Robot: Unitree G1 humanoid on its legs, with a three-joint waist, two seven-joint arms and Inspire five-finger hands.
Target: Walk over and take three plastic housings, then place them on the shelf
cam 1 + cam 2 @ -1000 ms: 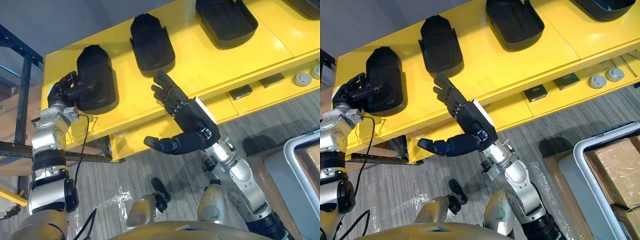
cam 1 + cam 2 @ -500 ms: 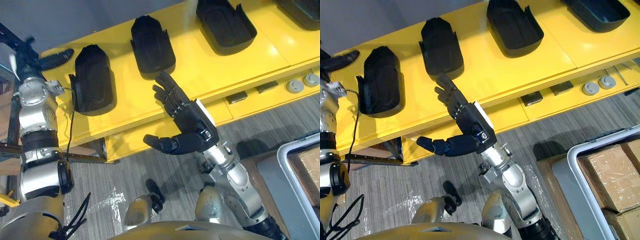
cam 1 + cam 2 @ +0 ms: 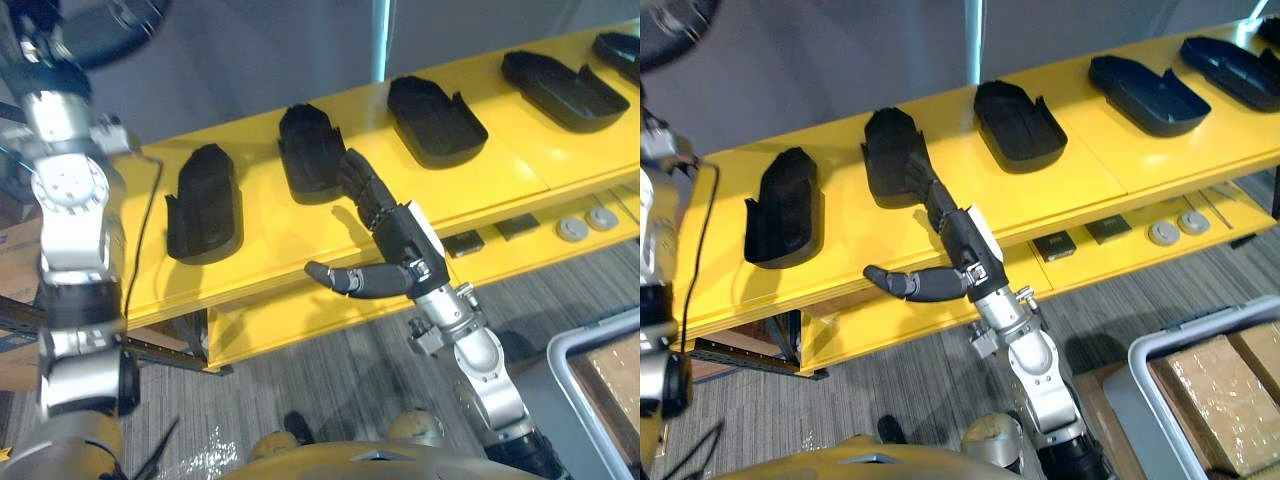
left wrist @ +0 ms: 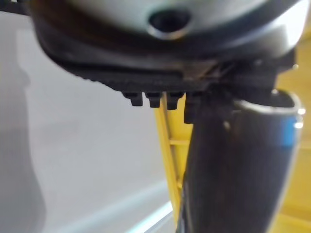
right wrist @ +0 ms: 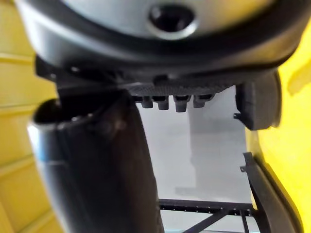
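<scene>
Six matt black plastic shells sit in a row on the glossy yellow shelf (image 3: 500, 175), all free of the hands. Each is long and boat-shaped, rounded at one end and squared off with notched walls at the other. The left housing (image 3: 205, 205) and the second housing (image 3: 308, 148) lie hollow side up, with their long axes running from the shelf's front edge to its back. The third housing (image 3: 435, 122), fourth housing (image 3: 563, 90) and fifth housing (image 3: 622, 48) lie hollow side up like shallow trays, and their long axes also run front to back.

The right hand (image 3: 400, 240) is open and holds nothing. Its fingers (image 3: 362, 190) are straight and show against the near right corner of the second housing (I cannot tell whether they touch it). Its thumb (image 3: 340, 278) sticks out sideways in front of the shelf's edge. The left hand (image 4: 146, 73) is raised high at the shelf's left end, well apart from the left housing. Its own wrist view shows straight fingers and nothing in them.

A lower yellow board carries two grey round discs (image 3: 573, 229) and two flat dark blocks (image 3: 463, 243). On the grey striped floor (image 3: 330, 370), to the right, stands a pale-rimmed bin (image 3: 1200, 350) holding wrapped cardboard boxes (image 3: 1225, 385).
</scene>
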